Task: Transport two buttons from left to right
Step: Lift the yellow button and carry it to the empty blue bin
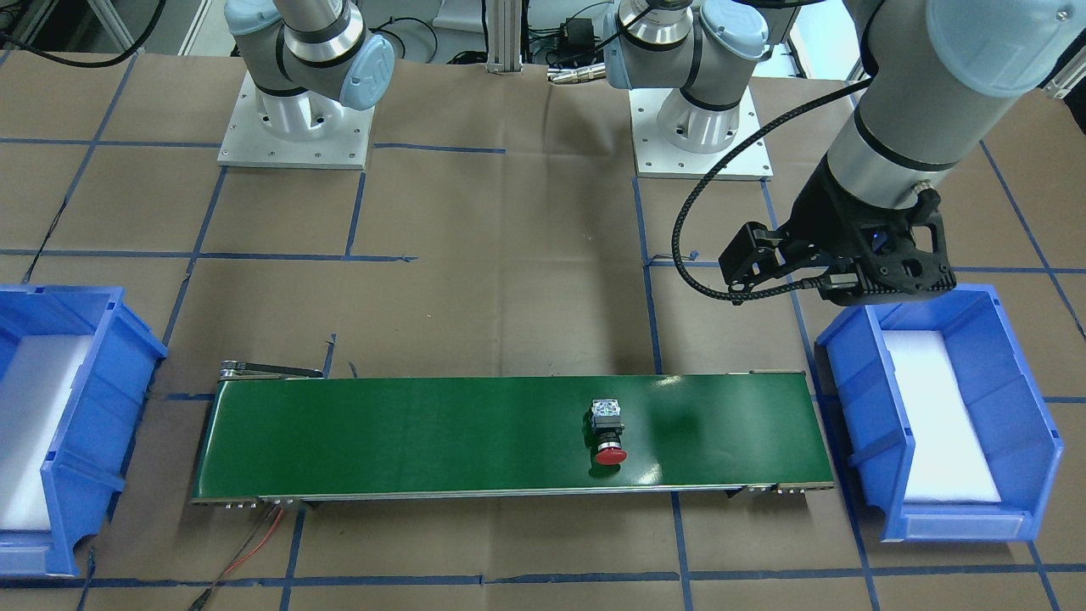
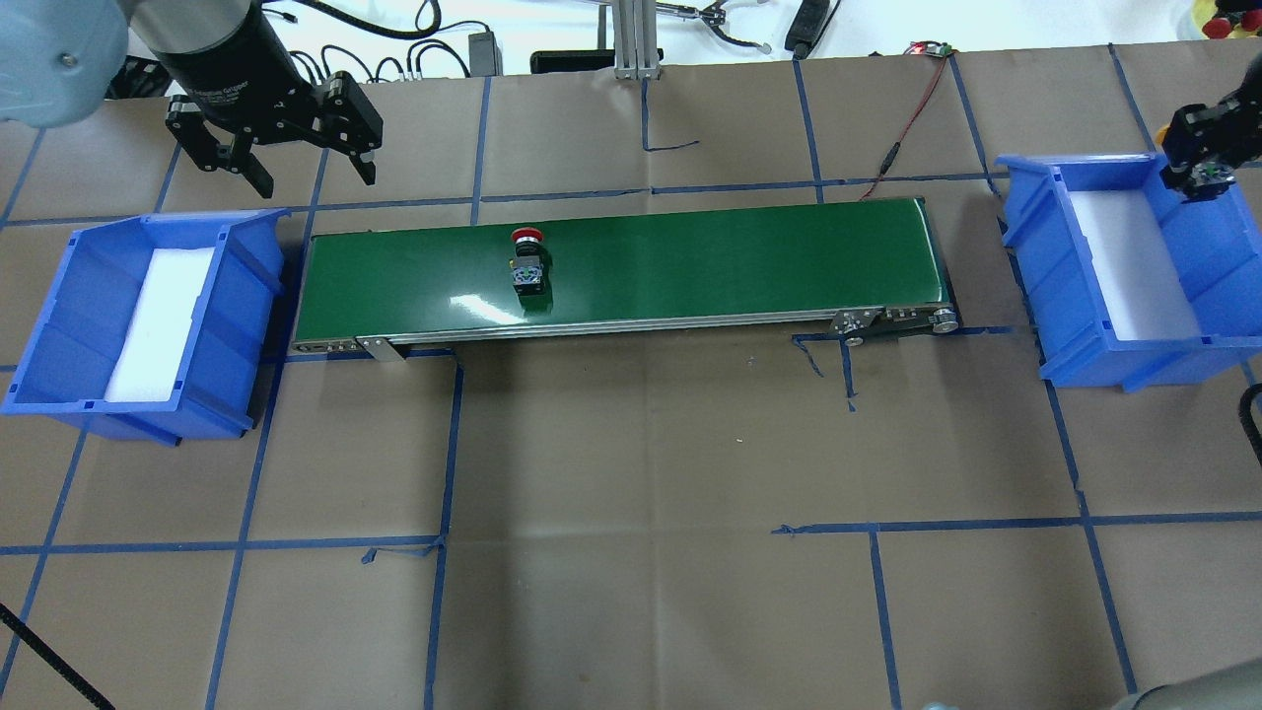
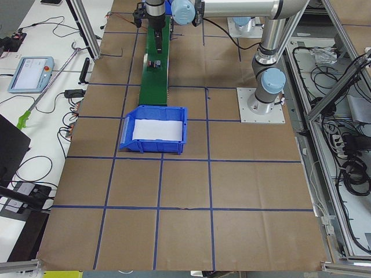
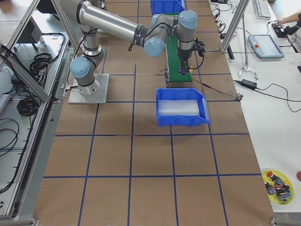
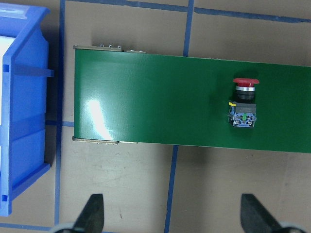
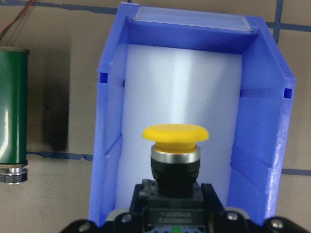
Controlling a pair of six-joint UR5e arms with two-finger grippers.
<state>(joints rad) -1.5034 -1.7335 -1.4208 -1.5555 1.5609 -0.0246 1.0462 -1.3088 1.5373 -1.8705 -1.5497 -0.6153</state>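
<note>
The right pincer grips the yellow button by its rear block, above the blue bin at the table's right edge. The left pincer hangs wide open near the left edge. The red button lies on its side on the belt, left of middle. It is probably light and rigid with a slick domed cap, so the square rear block offers the surest hold.

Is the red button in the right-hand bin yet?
No, the red button lies on the green conveyor belt, outside any bin.
</note>
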